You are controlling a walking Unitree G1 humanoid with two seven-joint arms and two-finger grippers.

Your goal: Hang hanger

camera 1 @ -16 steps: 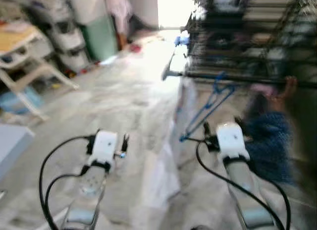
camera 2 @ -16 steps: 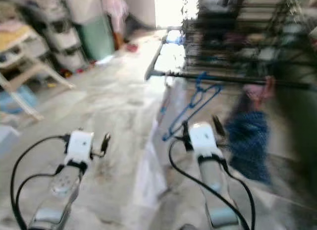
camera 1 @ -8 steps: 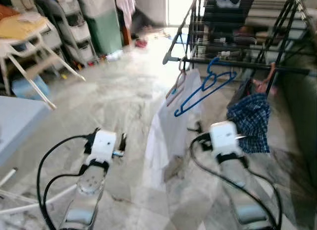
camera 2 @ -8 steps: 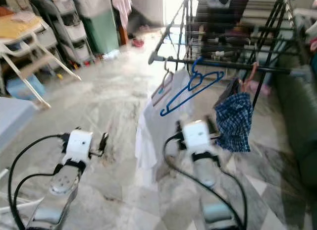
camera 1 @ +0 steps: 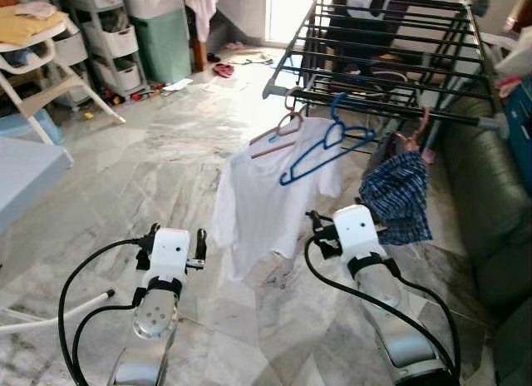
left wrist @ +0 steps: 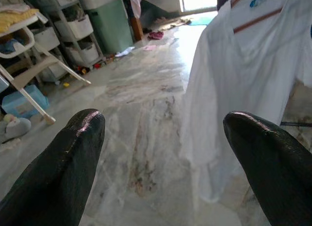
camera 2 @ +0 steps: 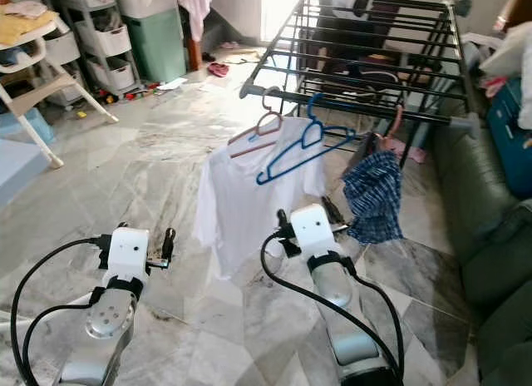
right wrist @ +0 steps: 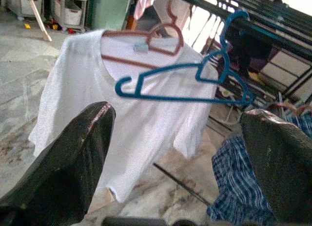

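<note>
Both arms reaching forward, low, toward the drying rack (camera 1: pixel 391 61).
Right end effector (right wrist: pixel 175 153) and left end effector (left wrist: pixel 161 153) hanging released; thin blue plastic hanger (camera 1: pixel 320 153) dangling off the black metal rail beside a white T-shirt (camera 1: pixel 266 195).

Blue plastic hanger (right wrist: pixel 183 82): smooth, slight sheen. Brownish-pink hanger (right wrist: pixel 146 46): smooth, material cannot be told. White cloth T-shirt (camera 1: pixel 266 195): matt, soft, lightly creased. Blue checked woven cloth (camera 1: pixel 397 195): matt. Black metal drying rack (camera 1: pixel 391 49): thin bars, dull painted finish. Grey marble-look floor (camera 1: pixel 158 153): polished, glossy, veined, reflecting daylight. Left gripper (left wrist: pixel 165 162) and right gripper (right wrist: pixel 178 153): black fingers, glossy, faintly scuffed. Dark green sofa (camera 1: pixel 490 203): leather-like, low sheen
</note>
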